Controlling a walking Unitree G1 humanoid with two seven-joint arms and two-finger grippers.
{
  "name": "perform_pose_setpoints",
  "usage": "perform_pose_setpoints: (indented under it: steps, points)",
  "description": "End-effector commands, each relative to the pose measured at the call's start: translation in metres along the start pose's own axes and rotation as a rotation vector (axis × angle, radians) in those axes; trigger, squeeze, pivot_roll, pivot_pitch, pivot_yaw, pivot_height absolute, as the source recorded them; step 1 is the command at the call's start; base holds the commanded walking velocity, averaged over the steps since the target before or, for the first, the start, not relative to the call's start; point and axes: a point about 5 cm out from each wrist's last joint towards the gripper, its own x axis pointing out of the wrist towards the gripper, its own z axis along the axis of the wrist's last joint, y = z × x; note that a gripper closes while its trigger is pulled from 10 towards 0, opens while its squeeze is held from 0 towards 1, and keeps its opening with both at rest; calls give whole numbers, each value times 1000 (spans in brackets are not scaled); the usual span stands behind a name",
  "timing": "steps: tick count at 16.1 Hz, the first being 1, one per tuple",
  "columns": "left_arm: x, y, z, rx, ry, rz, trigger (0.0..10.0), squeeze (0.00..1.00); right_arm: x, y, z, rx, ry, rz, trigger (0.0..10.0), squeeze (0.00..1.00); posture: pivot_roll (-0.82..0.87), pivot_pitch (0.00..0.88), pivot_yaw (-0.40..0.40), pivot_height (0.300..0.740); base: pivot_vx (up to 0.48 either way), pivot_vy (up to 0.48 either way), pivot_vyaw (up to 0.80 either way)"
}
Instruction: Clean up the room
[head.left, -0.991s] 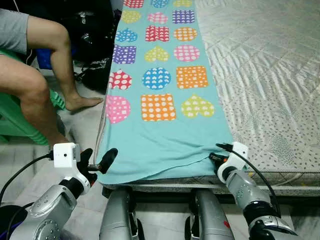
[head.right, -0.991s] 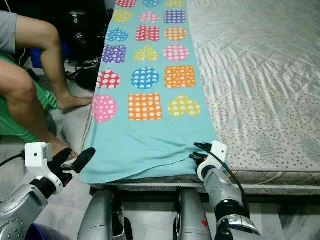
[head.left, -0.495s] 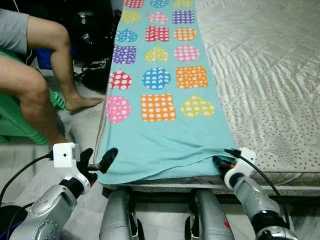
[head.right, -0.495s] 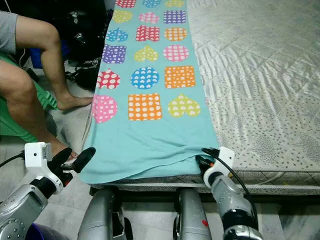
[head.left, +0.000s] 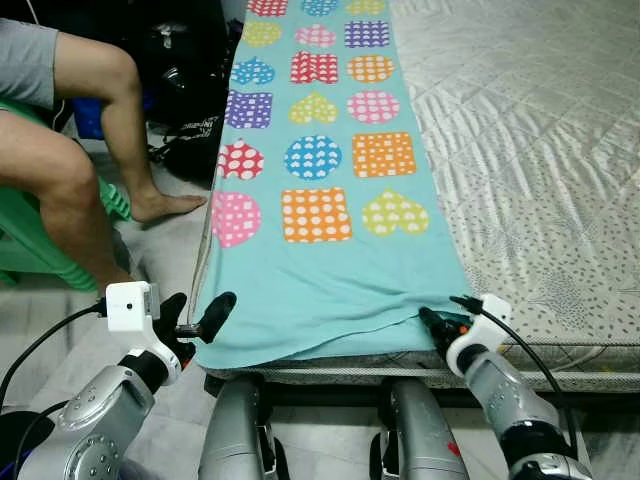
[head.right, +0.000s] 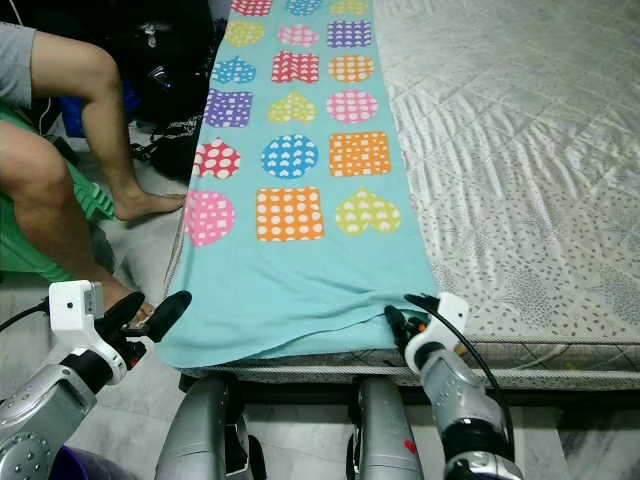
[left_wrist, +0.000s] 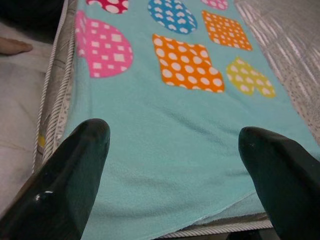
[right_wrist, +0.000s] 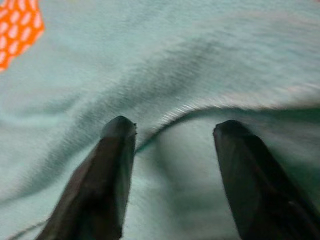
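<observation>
Both grippers spread apart at blanket (head.left: 330, 270) near corners: left gripper (head.left: 205, 320), right gripper (head.left: 437, 325). Risk: right pinches only top fold, corner slips when lifted.

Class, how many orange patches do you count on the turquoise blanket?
3. The near orange patch sits in the closest row, the middle orange patch one row up on the right, the far orange patch two rows beyond. More may lie past the top edge.
</observation>
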Motion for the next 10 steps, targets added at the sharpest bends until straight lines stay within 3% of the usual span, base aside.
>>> perform_pose_setpoints:
  steps: [1, 4, 5, 6, 8, 10]
  points:
    - [-4, 7, -3, -9, 20, 41, 10000, 0, 1, 1, -2, 35, -2, -2, 10000, 1000, 126, 179, 68, 587, 0, 0, 0]
    - [-4, 7, -3, -13, 20, 41, 10000, 0, 7, 10, 5, 43, -22, 9, 10000, 1000, 134, 175, 65, 587, 0, 0, 0]
    - [-4, 7, -3, -14, 19, 43, 10000, 0, 9, 14, 7, 50, -27, 15, 10000, 788, 137, 176, 64, 587, 0, 0, 0]
    - [-4, 7, -3, -14, 18, 44, 10000, 0, 10, 16, 7, 51, -28, 19, 10000, 408, 138, 176, 64, 587, 0, 0, 0]
    - [-5, 8, -3, -16, 17, 49, 10000, 0, 12, 18, 7, 54, -28, 23, 10000, 0, 138, 179, 63, 587, 0, 0, 0]
    - [-5, 8, -3, -20, 17, 53, 10000, 0, 12, 18, 4, 58, -22, 20, 10000, 0, 139, 179, 61, 587, 0, 0, 0]
